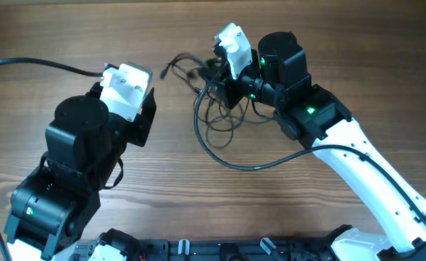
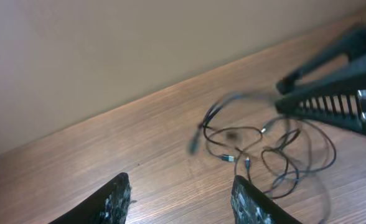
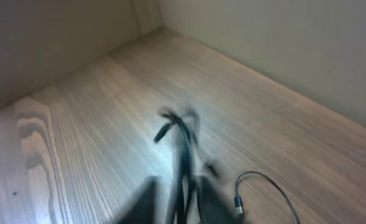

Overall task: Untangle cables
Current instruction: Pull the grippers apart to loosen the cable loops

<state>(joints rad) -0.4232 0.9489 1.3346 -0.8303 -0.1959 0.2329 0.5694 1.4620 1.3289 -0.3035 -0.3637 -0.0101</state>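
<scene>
A tangle of thin black cables (image 1: 220, 109) lies on the wooden table at the upper middle, with a loose plug end (image 1: 164, 72) sticking out to the left. My right gripper (image 1: 224, 80) is at the top of the tangle and is letting go of a bundle of strands lifted off the table. In the blurred right wrist view the strands (image 3: 184, 149) run up between the two fingers (image 3: 182, 202). My left gripper (image 2: 182, 196) is open and empty, left of the tangle (image 2: 264, 149), which it sees ahead on the table.
A thicker black cable (image 1: 256, 161) curves from the right gripper back along the right arm. Another black cable (image 1: 32, 64) runs off the left edge behind the left arm. Walls border the table's far side in both wrist views.
</scene>
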